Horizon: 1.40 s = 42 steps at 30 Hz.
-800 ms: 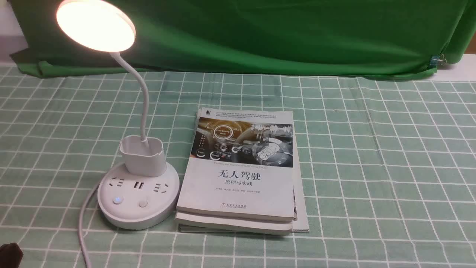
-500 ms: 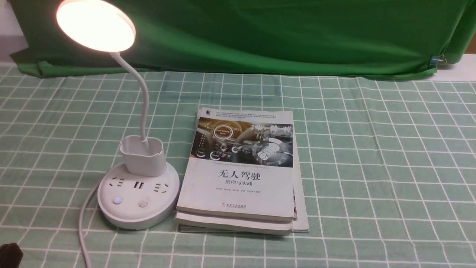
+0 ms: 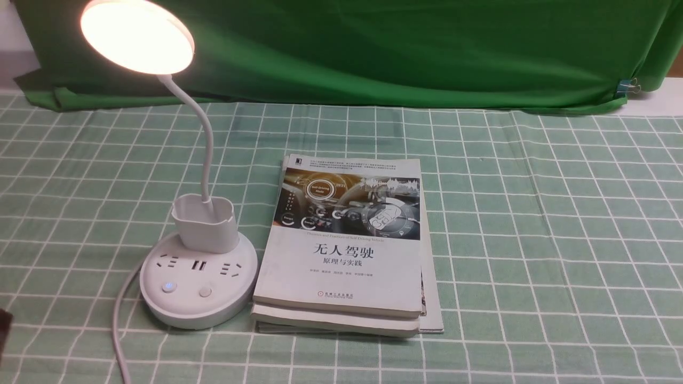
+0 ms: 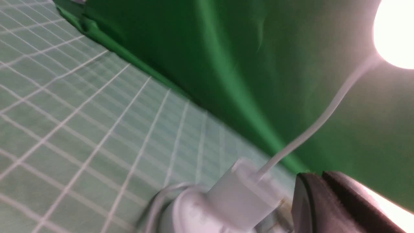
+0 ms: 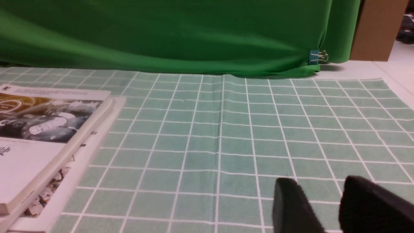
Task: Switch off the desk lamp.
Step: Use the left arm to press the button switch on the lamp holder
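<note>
The desk lamp (image 3: 197,285) stands at the left of the table, its round head (image 3: 137,36) glowing. Its base carries sockets, a blue-lit button (image 3: 169,287) and a plain button (image 3: 205,291), with a cup holder (image 3: 204,223) behind them. My left gripper (image 3: 4,325) is only a dark sliver at the front view's left edge, well left of the base. In the blurred left wrist view the left gripper (image 4: 318,176) has its fingers pressed together, empty, near the lamp's cup holder (image 4: 239,194). My right gripper (image 5: 320,184) hangs open over bare cloth with nothing between its fingers.
A stack of books (image 3: 347,250) lies right beside the lamp base. The lamp's white cord (image 3: 118,330) runs off the table's front edge. A green backdrop (image 3: 405,48) hangs along the back of the checked tablecloth (image 3: 560,229).
The dark tip of my left gripper has shifted up and further left at the front view's edge. The lamp stays lit and the books have not moved.
</note>
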Tool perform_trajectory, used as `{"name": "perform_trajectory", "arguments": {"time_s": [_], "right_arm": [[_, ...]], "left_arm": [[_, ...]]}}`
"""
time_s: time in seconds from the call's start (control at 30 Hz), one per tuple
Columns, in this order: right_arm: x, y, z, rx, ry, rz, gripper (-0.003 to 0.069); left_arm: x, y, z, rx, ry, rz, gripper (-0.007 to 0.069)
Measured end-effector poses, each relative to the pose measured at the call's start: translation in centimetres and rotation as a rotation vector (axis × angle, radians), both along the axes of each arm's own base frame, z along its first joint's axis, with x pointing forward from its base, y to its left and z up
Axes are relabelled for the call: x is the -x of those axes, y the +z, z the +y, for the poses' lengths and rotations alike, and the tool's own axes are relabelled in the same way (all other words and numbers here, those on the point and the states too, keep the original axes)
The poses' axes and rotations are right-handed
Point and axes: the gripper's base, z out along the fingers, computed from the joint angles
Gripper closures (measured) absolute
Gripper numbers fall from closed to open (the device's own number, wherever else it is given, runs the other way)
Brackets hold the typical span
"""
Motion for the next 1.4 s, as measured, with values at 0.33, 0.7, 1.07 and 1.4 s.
{"name": "perform_trajectory", "arguments": {"time_s": [0.33, 0.7, 1.07, 1.4], "right_arm": [[0.0, 0.0, 0.0, 0.0, 0.0, 0.0, 0.0417], [0.0, 0.0, 0.0, 0.0, 0.0, 0.0, 0.0417], [0.0, 0.0, 0.0, 0.0, 0.0, 0.0, 0.0417], [0.0, 0.0, 0.0, 0.0, 0.0, 0.0, 0.0417]], "left_arm": [[-0.2, 1.0, -0.5, 0.07, -0.057, 0.085, 0.0601], [-6.6, 7.4, -1.3, -0.343, -0.348, 0.851, 0.0601], [-14.8, 4.6, -4.3, -0.492, -0.616, 1.166, 0.0601], [-21.7, 3.7, -8.5, -0.6, -0.746, 1.261, 0.0601]]}}
